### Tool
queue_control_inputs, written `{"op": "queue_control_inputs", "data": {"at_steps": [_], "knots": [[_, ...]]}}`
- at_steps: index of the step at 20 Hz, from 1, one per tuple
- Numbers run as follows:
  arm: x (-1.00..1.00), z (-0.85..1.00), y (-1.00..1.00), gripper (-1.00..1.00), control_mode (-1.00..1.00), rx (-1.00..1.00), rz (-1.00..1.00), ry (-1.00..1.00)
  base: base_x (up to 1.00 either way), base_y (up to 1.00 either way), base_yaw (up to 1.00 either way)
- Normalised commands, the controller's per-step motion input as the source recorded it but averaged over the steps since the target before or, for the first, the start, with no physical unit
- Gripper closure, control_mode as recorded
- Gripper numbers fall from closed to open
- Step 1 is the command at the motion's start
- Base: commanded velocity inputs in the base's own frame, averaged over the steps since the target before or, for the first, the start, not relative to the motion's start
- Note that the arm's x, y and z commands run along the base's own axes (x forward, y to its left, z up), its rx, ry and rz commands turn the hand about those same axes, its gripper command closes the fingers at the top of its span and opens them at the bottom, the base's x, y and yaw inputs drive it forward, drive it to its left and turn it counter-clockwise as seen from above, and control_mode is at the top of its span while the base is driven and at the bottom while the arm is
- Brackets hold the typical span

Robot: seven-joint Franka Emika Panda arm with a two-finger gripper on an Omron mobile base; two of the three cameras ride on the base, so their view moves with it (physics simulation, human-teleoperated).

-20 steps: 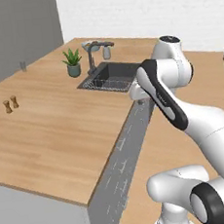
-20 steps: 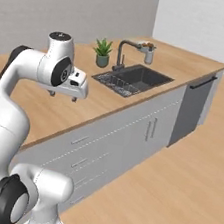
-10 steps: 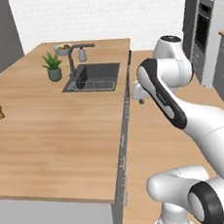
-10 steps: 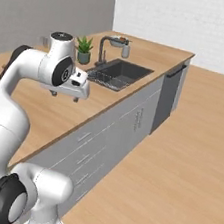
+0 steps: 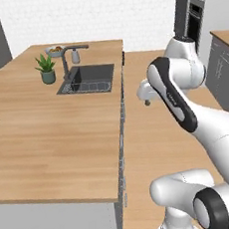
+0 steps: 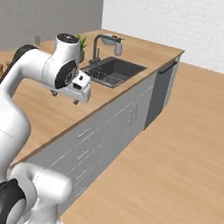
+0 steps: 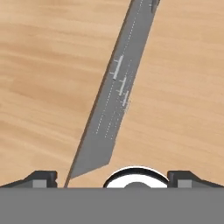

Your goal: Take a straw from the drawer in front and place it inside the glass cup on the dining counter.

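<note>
Taking the dark inset sink (image 5: 88, 79) as landmark, the light-wood plank tabletop (image 5: 49, 143) spreads to its left with a small glass cup standing on it near the wall. To its right, the light-grey drawer fronts (image 6: 86, 146) below the edge look closed, so the straw is presumably hidden inside; the two-finger gripper (image 6: 64, 97), spread wide and empty, hangs above that edge and could catch the rim if lowered blindly.

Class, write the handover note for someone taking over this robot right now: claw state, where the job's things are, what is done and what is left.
Claw: open and empty, held in the air beside the counter edge, above the drawer fronts.
Drawers: every front in the grey base looks shut; handles show in the hand view.
Straw: none in sight, presumably inside a shut drawer.
Glass cup: it stands on the counter near the wall, left of the sink.
Done: nothing of the job itself.
Left: pull the drawer open, take a straw, reach the cup on the counter, drop the straw in.
</note>
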Motion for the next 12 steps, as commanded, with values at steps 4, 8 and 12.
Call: {"op": "queue_control_inputs", "data": {"at_steps": [4,8,12], "knots": [[-0.06,-0.17,-0.65,-1.00,-1.00,0.48,-0.08,0.00,0.00,0.00,0.00],[0.14,-0.53,-0.76,-1.00,-1.00,0.51,-0.02,0.00,0.00,0.00,0.00],[0.57,-0.85,-0.23,-1.00,-1.00,0.39,0.00,0.00,0.00,0.00,0.00]]}}
